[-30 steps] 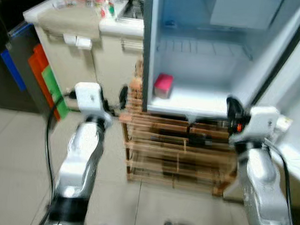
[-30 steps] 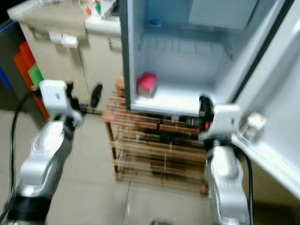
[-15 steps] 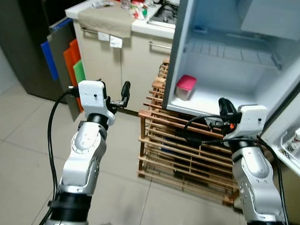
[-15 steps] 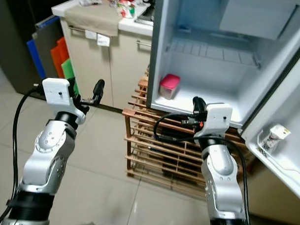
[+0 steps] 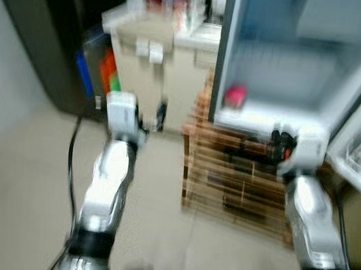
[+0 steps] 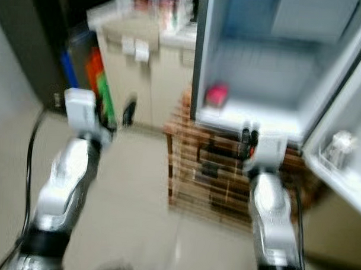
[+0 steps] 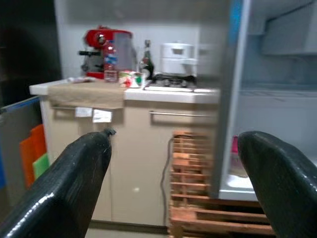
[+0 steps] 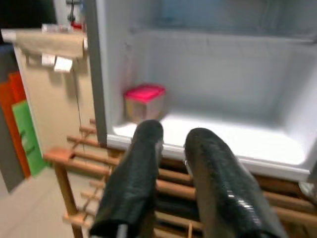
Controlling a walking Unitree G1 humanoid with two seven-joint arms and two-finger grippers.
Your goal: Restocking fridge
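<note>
From my station I see the head views strongly blurred, so I describe mainly what the wrist cameras give me. The fridge (image 5: 272, 61) stands open in the upper right of the frame, and its lowest shelf carries a small container with a pink lid (image 8: 144, 101), placed near the left inner wall; in the head view the same container appears as a pink spot at the middle of the upper half. Under the fridge there is a wooden slatted rack (image 5: 238, 178), occupying the centre of the frame. My left gripper (image 7: 173, 163) is raised at the left of centre, in front of the beige cabinet (image 7: 133, 148), and its two black fingers (image 7: 74, 178) are spread wide with nothing between them. My right gripper (image 8: 171, 148) is held in front of the rack, just below the fridge's lower edge; its fingers (image 8: 133, 168) are nearly together with a narrow gap, and they grasp nothing. On the counter (image 7: 163, 94) in the upper left I can see a red machine (image 7: 99, 47) and a white pot (image 7: 177, 57). In the fridge door at the right edge of the frame sits something pale, maybe a small bottle (image 6: 337, 146), but the blur does not let me say for sure.
</note>
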